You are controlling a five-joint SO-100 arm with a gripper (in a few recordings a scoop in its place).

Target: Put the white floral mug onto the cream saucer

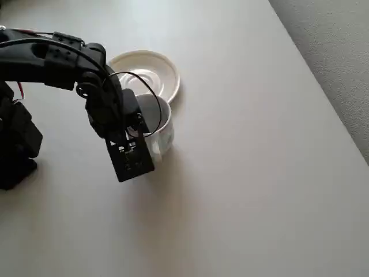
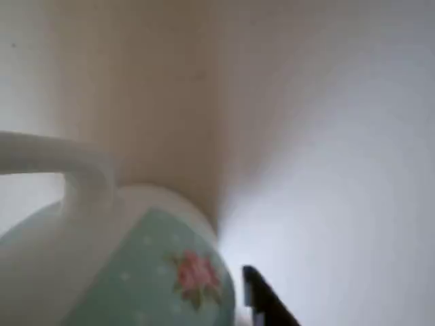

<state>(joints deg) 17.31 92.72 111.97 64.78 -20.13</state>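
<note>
one black arm [image 1: 52, 57] comes in from the left edge of the overhead view, runs to the right and then bends down and toward the bottom of the picture, so that its wrist hangs over the mug [image 1: 160, 124]. the gripper [image 1: 144, 130] is at the mug's left rim, but the wrist block hides the jaws, so i cannot tell whether they are spread or pinching the mug. the mug is just beside the saucer [image 1: 151, 72], on the lower side of it, and its rim covers the saucer's near edge in this view; if it stands on the table [image 1: 248, 173] or is lifted, i cannot tell. in the wrist view the mug [image 2: 136, 272] is very close and blurred, with its handle [image 2: 61, 166] at the left, a green band and a pink flower on its side, and one dark fingertip [image 2: 262, 299] at the bottom edge. much bare table lies to the right and below the mug. the table's right edge runs diagonally at the far right, with a grey floor [image 1: 334, 52] behind it.
</note>
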